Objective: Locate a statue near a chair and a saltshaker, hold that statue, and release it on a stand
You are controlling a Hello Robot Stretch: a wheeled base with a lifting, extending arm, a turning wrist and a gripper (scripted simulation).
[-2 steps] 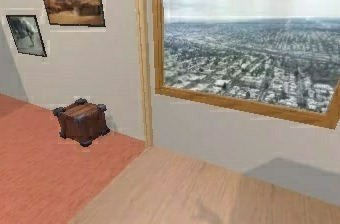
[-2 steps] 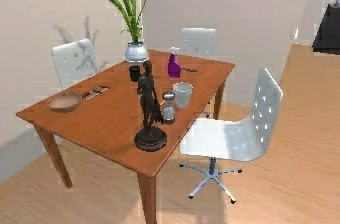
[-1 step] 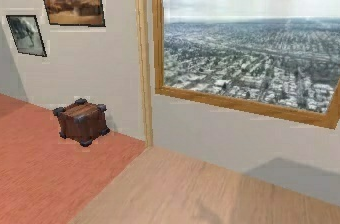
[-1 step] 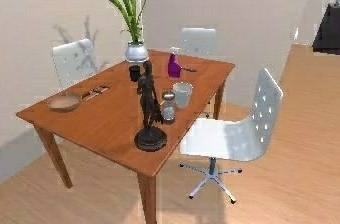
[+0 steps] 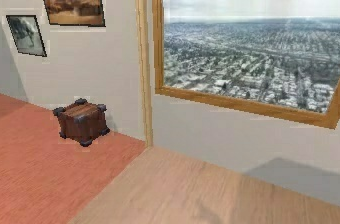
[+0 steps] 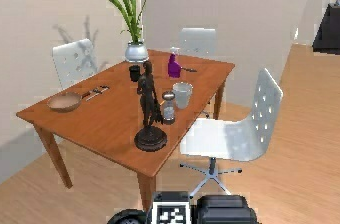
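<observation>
On the table [image 6: 96, 128], statue [image 6: 148, 108]: a dark, slender figure is seen upright on a round base, close to the table's near edge.
saltshaker [image 6: 168, 108]: a small grey shaker is set on the table just beside the statue, with a pale cup [image 6: 183, 95] next to it.
chair [image 6: 240, 128]: a white swivel seat is drawn up at the table's right-hand side in the arm side view, near the statue.
farther back on the table: a potted plant [image 6: 135, 45], a dark mug [image 6: 135, 73], a purple bottle [image 6: 174, 65] and a bowl [image 6: 65, 101] are laid out.
gripper [image 6: 130, 217]: its dark body is cut by the arm side view's bottom edge, short of the table's near edge. Its far end cannot be made out, so neither its state nor whether anything is held can be told.
statue against gripper: the statue is seen farther up the picture and slightly left of the gripper, apart from it, with the table's near edge between them.
</observation>
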